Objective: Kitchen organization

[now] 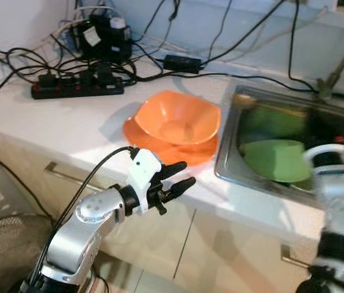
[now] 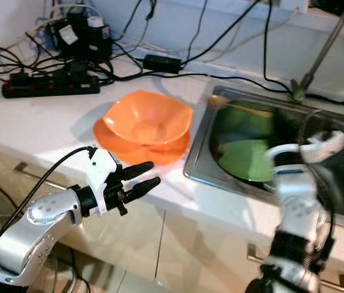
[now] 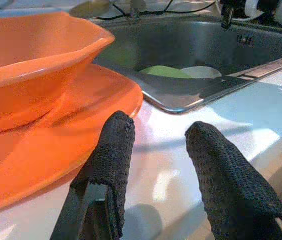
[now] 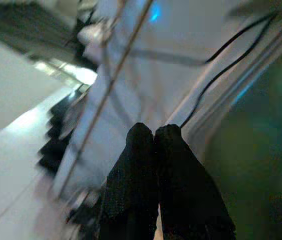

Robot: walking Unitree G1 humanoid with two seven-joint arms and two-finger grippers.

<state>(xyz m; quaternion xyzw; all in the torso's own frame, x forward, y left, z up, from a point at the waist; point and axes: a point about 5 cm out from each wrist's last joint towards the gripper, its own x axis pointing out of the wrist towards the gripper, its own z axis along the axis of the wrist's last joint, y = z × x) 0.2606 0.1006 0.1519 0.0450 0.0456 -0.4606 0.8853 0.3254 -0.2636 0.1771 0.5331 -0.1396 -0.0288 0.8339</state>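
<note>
An orange bowl (image 1: 178,119) sits in an orange plate (image 1: 159,146) on the white counter, just left of the steel sink (image 1: 228,160). A green plate (image 1: 275,160) lies inside the sink, with its green reflection on the sink wall behind it. My left gripper (image 1: 184,174) is open at the counter's front edge, its fingertips just short of the orange plate (image 3: 55,150) and holding nothing. My right arm (image 2: 294,183) is blurred over the sink. In its wrist view my right gripper (image 4: 153,132) is shut, with a wooden spoon's handle between its fingers.
A black power strip (image 1: 77,90), an adapter (image 1: 184,63) and tangled cables fill the back of the counter. A faucet (image 2: 318,52) stands behind the sink. Drawer handles (image 1: 68,174) run below the counter edge, and a fan (image 1: 0,256) stands at lower left.
</note>
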